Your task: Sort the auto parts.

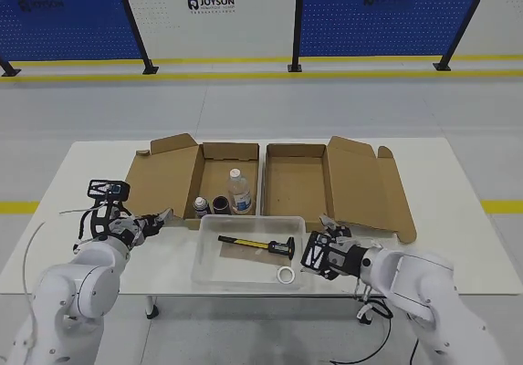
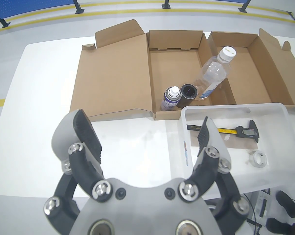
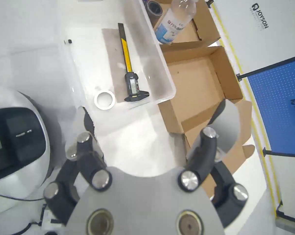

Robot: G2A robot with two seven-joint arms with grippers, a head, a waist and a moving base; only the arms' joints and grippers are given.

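A clear plastic tray sits at the table's front centre. In it lie a yellow-and-black digital caliper and a metal ring. The left cardboard box holds a spray can, a black cylinder and a clear bottle with a white cap. My left gripper hovers open over bare table just left of the tray, nothing between its fingers. My right gripper stands open and empty at the tray's right end, near the ring and caliper.
The right cardboard box stands open with a bare floor, its flaps spread to the right. The left box's lid stands open to the left. Bare white table lies at the far left.
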